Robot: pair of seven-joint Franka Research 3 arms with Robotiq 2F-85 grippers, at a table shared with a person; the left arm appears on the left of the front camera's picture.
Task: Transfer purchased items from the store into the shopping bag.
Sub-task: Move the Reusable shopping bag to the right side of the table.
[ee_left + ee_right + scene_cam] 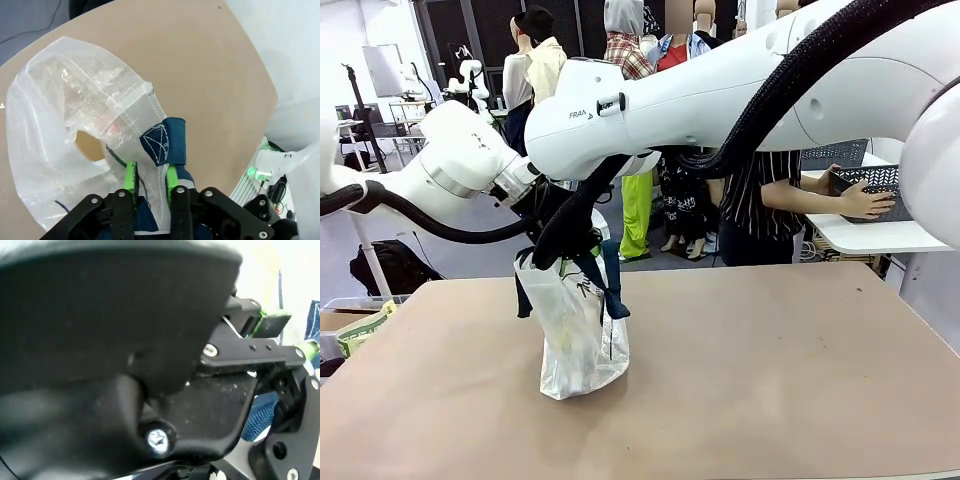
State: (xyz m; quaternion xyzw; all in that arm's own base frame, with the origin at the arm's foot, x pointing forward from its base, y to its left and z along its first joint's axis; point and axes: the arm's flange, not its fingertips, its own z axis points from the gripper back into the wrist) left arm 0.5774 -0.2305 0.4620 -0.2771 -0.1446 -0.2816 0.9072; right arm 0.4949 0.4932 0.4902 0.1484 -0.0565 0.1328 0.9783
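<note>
The shopping bag (pixel 582 340) stands upright on the brown table, left of centre, its mouth held up under both arms. In the left wrist view my left gripper (pixel 151 177) is closed over the bag's rim (pixel 65 100) and its navy handle (pixel 167 142), a green pad on each side. My right gripper is hidden behind black cabling above the bag and is shut. A pale yellowish shape (pixel 582 372) shows through the bag's wall; I cannot make out single purchased items. At the far right a person's hand (pixel 865 202) holds the store (pixel 875 180), the dark lattice basket.
My right arm (pixel 720 95) spans the scene above the bag. A black gripper housing (pixel 220 390) blocks most of the right wrist view. A white side table (pixel 880 237) stands at the far right under the basket. A clear bin (pixel 360 330) sits off the table's left edge.
</note>
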